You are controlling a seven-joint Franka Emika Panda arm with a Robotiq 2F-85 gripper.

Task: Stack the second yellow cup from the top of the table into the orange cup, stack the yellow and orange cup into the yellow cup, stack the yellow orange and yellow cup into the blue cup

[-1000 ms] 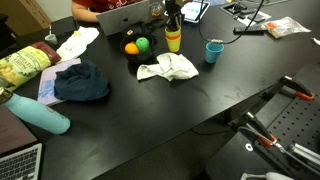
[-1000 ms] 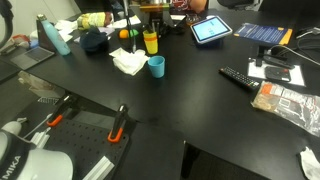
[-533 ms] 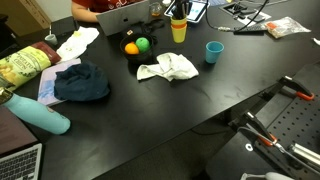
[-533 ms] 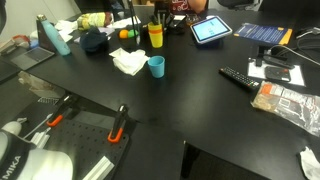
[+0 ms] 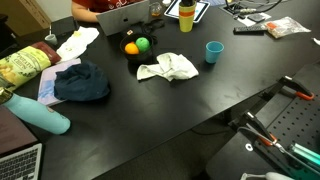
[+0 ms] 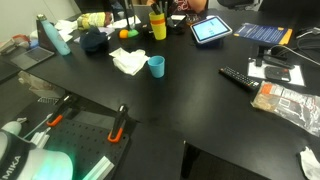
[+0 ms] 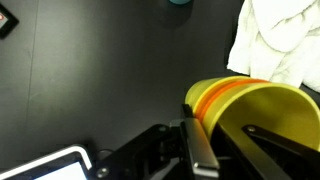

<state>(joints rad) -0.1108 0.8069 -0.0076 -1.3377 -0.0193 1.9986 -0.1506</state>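
My gripper point(image 7: 236, 141) is shut on a stack of cups point(image 7: 243, 104): a pale lemon-yellow cup outside, an orange rim band, and a golden-yellow cup inside. One finger is outside the wall and one inside. The stack hangs above the black table point(image 5: 180, 105) in both exterior views point(image 5: 186, 17) point(image 6: 158, 25). The gripper's body is mostly cut off at the top edge. The light blue cup point(image 5: 214, 51) point(image 6: 156, 66) stands upright and empty on the table, apart from the stack. In the wrist view its rim point(image 7: 180, 2) shows at the top edge.
A crumpled white cloth point(image 5: 168, 68) point(image 6: 128, 62) point(image 7: 280, 45) lies beside the blue cup. An orange ball point(image 5: 131, 47) and a green ball point(image 5: 142, 43) sit behind it. A dark cloth point(image 5: 82, 82), teal bottle point(image 5: 40, 112), tablet point(image 6: 211, 29) and remote point(image 6: 240, 77) lie around.
The gripper has lifted the cup stack off the table, carrying it upward and a little toward the blue cup's side. The blue cup has not moved.
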